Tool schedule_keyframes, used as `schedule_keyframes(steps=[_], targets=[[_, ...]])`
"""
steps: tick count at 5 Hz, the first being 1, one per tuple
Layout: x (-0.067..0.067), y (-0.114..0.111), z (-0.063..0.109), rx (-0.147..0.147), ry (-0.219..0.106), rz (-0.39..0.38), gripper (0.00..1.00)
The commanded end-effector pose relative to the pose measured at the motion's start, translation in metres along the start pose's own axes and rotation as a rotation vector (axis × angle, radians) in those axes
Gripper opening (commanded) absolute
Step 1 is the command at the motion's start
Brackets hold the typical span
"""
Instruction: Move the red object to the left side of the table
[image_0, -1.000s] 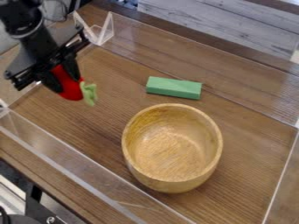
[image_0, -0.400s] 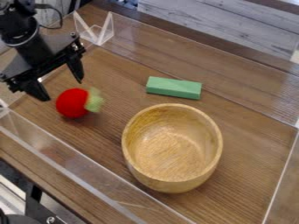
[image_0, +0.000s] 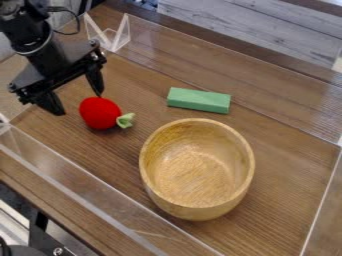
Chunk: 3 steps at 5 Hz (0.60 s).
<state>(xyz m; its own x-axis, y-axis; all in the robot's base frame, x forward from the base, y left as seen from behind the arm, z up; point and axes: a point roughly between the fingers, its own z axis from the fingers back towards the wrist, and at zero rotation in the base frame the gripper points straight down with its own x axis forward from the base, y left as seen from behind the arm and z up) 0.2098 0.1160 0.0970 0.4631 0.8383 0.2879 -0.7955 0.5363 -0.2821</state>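
Observation:
The red object (image_0: 98, 112), a small round toy fruit with a light green leafy tip pointing right, lies on the brown wooden table (image_0: 267, 115) toward its left side. My gripper (image_0: 74, 88) hangs just above and to the left of it, pointing steeply down. Its two black fingers stand wide apart with nothing between them. The gripper does not touch the fruit.
A flat green rectangular block (image_0: 199, 99) lies right of the fruit. A round wooden bowl (image_0: 198, 167) stands at the front right. Clear acrylic walls (image_0: 80, 185) edge the table on the near, left and far sides.
The gripper opened and let go of the red fruit. The fruit dropped to the table and rolled slightly to the right, its green tip turning from upper right to lower right.

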Motion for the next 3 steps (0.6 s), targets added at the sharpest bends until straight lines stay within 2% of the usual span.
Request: schedule_keyframes(steps=[1,2,3], targets=[[0.020,-0.022,0.014,-0.026,-0.035,-0.052,1.00],[0.027,-0.034,0.016,-0.005,-0.015,-0.069,1.00],[0.026,-0.038,0.004,0.003,0.010,-0.126,1.00]])
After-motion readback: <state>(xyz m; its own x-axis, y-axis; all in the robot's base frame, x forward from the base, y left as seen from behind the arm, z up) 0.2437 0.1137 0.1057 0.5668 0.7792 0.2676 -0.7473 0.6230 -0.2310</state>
